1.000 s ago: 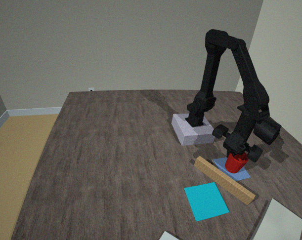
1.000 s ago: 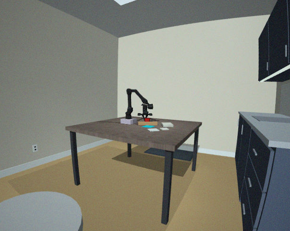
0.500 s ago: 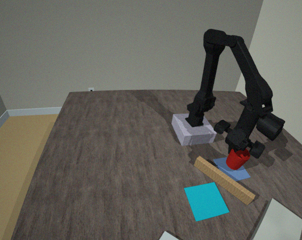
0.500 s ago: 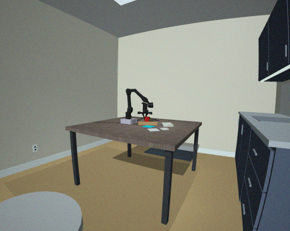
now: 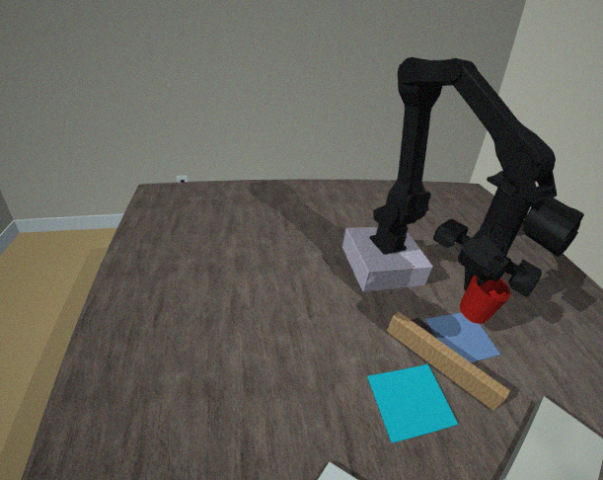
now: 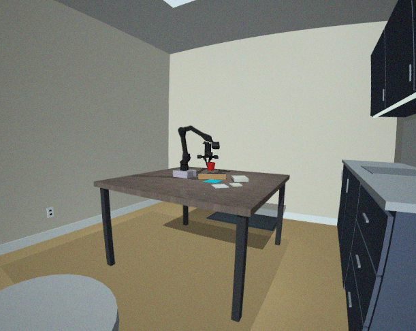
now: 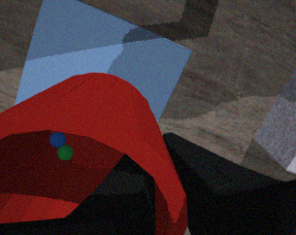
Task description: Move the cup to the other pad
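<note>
The red cup hangs in the air above the blue pad, leaning somewhat in the top view. My gripper is shut on the cup's wall, one finger inside the cup and one outside. A blue marble and a green marble lie inside the cup in the wrist view; fingers and wall hide part of its inside. The teal pad has nothing on it.
A wooden bar lies between the two pads. The arm's pale lavender base block is behind them. A pale thick slab and two thin pale pieces lie beyond the teal pad.
</note>
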You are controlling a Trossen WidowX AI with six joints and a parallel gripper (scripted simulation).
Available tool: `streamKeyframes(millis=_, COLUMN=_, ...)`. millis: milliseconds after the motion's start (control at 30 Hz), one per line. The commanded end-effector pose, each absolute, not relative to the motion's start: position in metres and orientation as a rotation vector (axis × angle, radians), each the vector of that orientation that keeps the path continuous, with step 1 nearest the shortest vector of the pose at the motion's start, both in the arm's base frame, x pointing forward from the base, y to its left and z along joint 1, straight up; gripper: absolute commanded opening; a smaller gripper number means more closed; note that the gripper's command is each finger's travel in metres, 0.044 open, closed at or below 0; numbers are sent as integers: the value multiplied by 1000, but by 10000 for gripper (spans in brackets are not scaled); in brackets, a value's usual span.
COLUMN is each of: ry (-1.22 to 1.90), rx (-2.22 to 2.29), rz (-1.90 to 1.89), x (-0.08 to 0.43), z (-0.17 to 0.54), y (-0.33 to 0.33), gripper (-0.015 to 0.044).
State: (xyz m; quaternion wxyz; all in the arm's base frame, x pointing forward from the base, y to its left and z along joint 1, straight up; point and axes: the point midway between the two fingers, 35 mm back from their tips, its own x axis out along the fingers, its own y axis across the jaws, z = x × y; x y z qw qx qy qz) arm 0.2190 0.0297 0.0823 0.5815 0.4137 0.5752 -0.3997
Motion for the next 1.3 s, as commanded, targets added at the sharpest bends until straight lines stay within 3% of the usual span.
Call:
streamKeyframes(millis=0, ry=1335, rx=969, rz=-932, x=219, z=87, y=30, gripper=0)
streamKeyframes(millis=1267, ry=1335, rx=967, rz=-933, x=228, z=85, y=6, gripper=0)
